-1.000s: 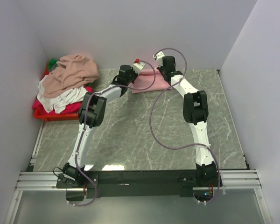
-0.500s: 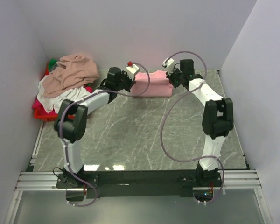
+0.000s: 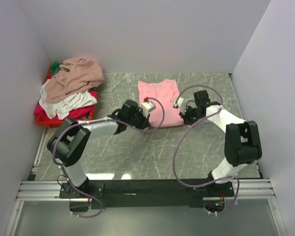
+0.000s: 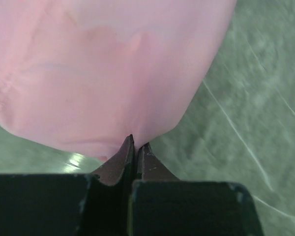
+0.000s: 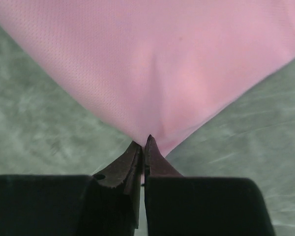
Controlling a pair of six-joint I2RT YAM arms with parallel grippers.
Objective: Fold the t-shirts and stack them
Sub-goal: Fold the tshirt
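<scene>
Wrist views: left gripper [image 4: 136, 146], right gripper [image 5: 143, 144] pinch pink t-shirt [image 3: 160, 96] hem; overhead alone shows basket [image 3: 56, 123].

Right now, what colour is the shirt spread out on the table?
Light pink t-shirt, best seen in the top external view.

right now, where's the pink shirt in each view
top: pink shirt centre, upper half of picture
left wrist: shirt fills upper left, corner in shut left claw
right wrist: shirt fills top, corner in shut right claw
shared: marble table
</scene>
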